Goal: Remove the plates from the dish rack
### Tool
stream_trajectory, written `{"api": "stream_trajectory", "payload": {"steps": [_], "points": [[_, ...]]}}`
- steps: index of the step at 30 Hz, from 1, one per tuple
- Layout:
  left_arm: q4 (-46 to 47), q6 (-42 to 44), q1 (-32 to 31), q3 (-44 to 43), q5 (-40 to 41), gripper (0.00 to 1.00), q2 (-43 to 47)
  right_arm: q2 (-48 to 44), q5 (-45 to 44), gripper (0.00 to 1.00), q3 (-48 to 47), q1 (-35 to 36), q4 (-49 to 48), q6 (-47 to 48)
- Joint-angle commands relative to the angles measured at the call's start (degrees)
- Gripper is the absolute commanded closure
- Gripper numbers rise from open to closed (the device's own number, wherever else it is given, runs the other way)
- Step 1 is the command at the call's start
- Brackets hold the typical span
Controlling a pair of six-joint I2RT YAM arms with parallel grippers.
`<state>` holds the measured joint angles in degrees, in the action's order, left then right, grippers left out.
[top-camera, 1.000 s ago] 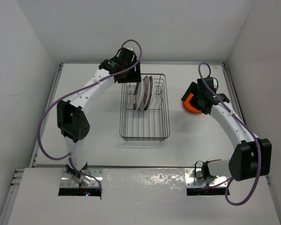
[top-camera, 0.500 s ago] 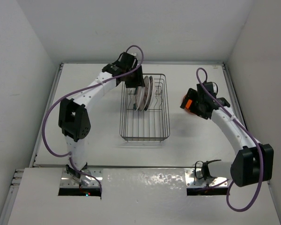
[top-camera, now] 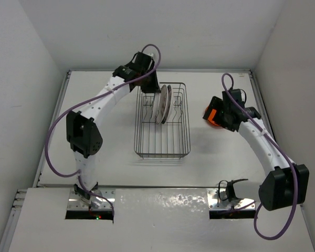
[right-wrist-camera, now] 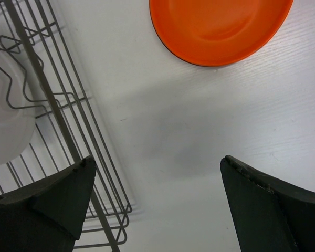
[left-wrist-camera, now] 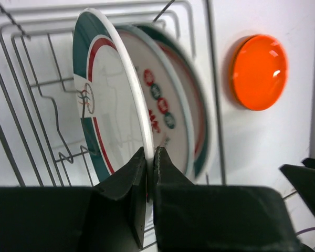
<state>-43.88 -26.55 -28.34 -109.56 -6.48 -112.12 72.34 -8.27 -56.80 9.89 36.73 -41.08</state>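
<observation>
Pressed together, the jaws of the left gripper [left-wrist-camera: 150,157] pinch the rim of the front plate [left-wrist-camera: 113,100], a white one with green and red bands that stands on edge in the dish rack [top-camera: 162,155]. Just behind it stands a second plate [left-wrist-camera: 170,105] with red and green motifs. In the top view both sit toward the rack's 12 o'clock end. Spread wide, the right gripper [right-wrist-camera: 157,163] hangs over the table [right-wrist-camera: 189,121] at the rack's 3 o'clock side. Beyond it an orange plate [right-wrist-camera: 220,26] lies flat on the table.
</observation>
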Motion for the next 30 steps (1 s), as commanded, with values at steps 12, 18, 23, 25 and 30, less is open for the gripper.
{"api": "stream_trajectory", "payload": {"steps": [12, 18, 23, 25, 30], "points": [[-7.62, 7.39, 0.73, -17.88, 36.78, 1.0, 7.44, 0.08, 2.38, 0.01, -6.49, 0.31, 2.56, 1.27], [-9.47, 4.41, 9.33, -14.11, 39.79, 1.0, 2.45, -0.18, 3.7, 0.01, -6.4, 0.22, 2.47, 1.88], [-10.26, 2.11, 16.72, -9.01, 36.02, 1.0, -4.42, -0.97, 5.02, 0.01, -5.35, 0.22, 2.29, 2.32], [-10.61, 1.32, 17.96, -8.74, 36.36, 1.0, -7.76, -1.49, 5.54, 0.01, -4.82, 0.22, 1.94, 2.23], [-11.41, 0.62, 21.65, -9.89, 34.26, 1.0, -14.17, -2.37, 7.13, 0.01, -2.62, 0.22, 1.33, 1.88]]}}
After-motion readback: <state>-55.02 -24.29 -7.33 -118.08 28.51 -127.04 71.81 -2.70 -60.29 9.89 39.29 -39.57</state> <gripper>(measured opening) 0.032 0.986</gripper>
